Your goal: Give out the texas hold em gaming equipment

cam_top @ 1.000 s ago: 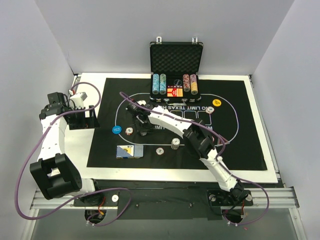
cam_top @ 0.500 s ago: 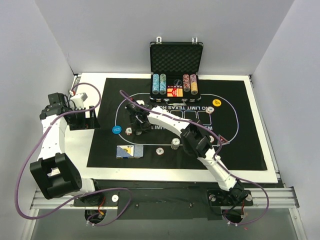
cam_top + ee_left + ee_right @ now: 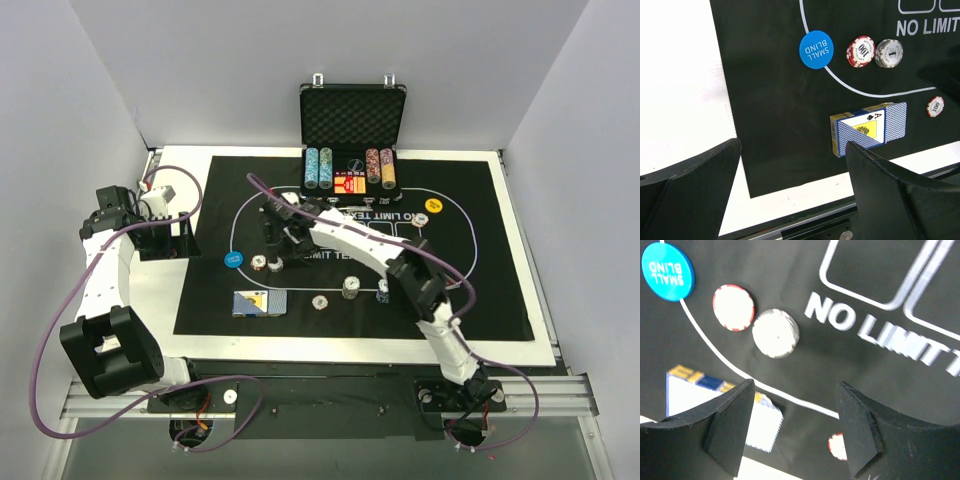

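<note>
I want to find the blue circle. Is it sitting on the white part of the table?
No, the blue SMALL BLIND button lies on the black mat, beside a red chip.

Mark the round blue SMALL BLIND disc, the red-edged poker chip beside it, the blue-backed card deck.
round blue SMALL BLIND disc point(image 3: 816, 49), left wrist view, centre.
red-edged poker chip point(image 3: 861, 51), left wrist view, centre.
blue-backed card deck point(image 3: 867, 129), left wrist view, ace face.

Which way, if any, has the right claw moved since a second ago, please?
Yes: the right claw went from beside the red chip toward the case.
</note>
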You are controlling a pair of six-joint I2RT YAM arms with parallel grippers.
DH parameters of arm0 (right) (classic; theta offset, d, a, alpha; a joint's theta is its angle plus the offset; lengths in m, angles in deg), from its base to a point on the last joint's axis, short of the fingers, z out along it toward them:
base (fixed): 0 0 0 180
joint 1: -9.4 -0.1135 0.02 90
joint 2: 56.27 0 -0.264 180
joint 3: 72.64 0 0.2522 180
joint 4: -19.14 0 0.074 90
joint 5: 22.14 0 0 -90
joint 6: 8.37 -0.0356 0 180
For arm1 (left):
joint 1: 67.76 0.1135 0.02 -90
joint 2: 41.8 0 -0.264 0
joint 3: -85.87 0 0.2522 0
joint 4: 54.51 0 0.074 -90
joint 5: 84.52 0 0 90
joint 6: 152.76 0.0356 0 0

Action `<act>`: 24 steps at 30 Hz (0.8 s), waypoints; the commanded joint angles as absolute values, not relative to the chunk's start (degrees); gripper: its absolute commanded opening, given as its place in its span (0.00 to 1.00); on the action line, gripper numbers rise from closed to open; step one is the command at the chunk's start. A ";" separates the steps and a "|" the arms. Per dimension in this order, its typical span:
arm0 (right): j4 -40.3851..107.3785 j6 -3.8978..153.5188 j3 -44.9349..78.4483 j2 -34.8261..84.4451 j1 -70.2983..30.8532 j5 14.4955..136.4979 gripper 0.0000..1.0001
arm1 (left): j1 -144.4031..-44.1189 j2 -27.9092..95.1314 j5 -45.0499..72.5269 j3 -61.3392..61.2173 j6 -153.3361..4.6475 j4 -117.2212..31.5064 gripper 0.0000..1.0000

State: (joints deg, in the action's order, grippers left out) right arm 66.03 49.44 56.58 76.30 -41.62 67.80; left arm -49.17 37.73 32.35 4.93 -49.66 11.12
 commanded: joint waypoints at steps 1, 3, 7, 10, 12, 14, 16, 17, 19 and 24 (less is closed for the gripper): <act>68.06 52.00 47.86 61.34 -40.78 60.40 0.62 | -48.69 36.52 33.87 4.43 -49.23 9.78 0.97; 68.41 52.18 42.41 56.42 -40.08 58.20 0.62 | -48.69 36.34 34.04 4.35 -49.32 9.96 0.97; 67.71 52.88 30.37 48.77 -38.06 56.26 0.68 | -48.69 36.16 34.83 4.43 -49.14 10.31 0.97; 66.74 52.53 24.02 44.56 -36.21 55.81 0.70 | -48.78 35.90 35.01 4.61 -49.05 10.49 0.97; 65.08 52.27 19.10 42.36 -35.25 56.34 0.71 | -48.69 35.90 34.92 4.61 -49.14 10.49 0.97; 63.40 52.01 14.88 41.29 -34.46 57.31 0.71 | -48.69 35.90 34.92 4.61 -49.32 10.49 0.97; 62.44 51.83 12.85 41.11 -34.28 57.66 0.71 | -48.69 35.81 35.01 4.35 -49.49 10.49 0.97; 61.56 51.83 12.32 41.20 -34.19 58.18 0.71 | -48.69 35.81 34.83 4.43 -49.58 10.57 0.97; 60.16 51.66 11.09 41.29 -34.19 59.33 0.71 | -48.78 35.99 34.92 4.17 -49.67 10.75 0.97; 58.22 51.22 10.29 42.34 -34.36 61.44 0.69 | -48.69 35.99 34.57 3.73 -49.76 11.01 0.97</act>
